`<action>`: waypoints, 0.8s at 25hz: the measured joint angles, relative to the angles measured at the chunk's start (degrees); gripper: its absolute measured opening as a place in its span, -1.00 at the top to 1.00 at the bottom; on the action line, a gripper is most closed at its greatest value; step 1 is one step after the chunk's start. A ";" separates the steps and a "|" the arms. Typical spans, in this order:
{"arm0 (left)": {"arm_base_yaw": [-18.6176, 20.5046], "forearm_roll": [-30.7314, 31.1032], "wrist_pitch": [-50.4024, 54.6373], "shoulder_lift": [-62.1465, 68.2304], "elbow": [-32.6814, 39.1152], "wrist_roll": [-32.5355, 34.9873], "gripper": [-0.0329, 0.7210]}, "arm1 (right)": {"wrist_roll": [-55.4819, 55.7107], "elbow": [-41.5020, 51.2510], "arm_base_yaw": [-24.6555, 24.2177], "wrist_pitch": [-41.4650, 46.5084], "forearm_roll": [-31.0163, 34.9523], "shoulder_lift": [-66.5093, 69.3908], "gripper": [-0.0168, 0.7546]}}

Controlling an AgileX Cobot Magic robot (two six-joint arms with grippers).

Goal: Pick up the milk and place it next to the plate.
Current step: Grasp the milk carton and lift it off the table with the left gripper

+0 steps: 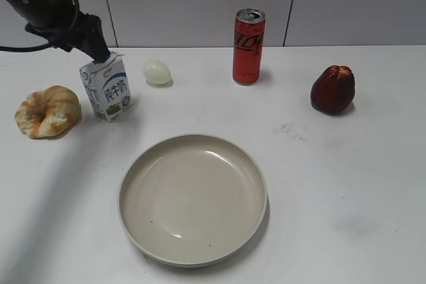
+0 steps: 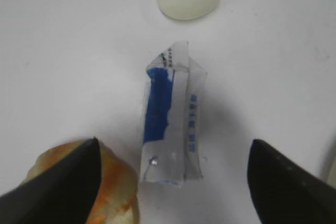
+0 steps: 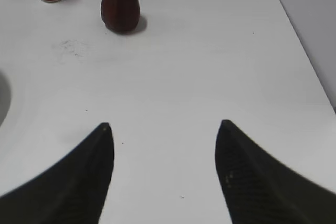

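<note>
None of the task is finished as we read it: milk (image 1: 106, 88) stands upright on the table (image 1: 346, 184) between bread (image 1: 48, 111) and egg (image 1: 158, 72), well apart from the plate (image 1: 193, 197). Our left gripper (image 2: 173, 177) hangs above its blue top, jaws spread wide on either side, nothing grasped. Right gripper (image 3: 164, 145) also spread, over bare table. Left to do: grip, lift, carry, set beside plate.

bright even light, soft shadows; left wrist view slightly blurred.
</note>
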 joint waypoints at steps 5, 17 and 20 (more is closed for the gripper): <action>0.00 -0.09 -0.49 4.21 -1.18 1.04 -0.86 | 0.00 0.00 0.00 0.00 0.00 0.00 -0.25; -1.35 -0.43 -2.65 9.04 -1.18 1.49 -0.29 | 0.00 0.00 0.00 0.00 0.00 0.00 -0.25; -1.35 -0.31 -2.71 9.04 -1.18 1.60 0.07 | 0.00 0.00 0.00 0.00 0.00 0.00 -0.25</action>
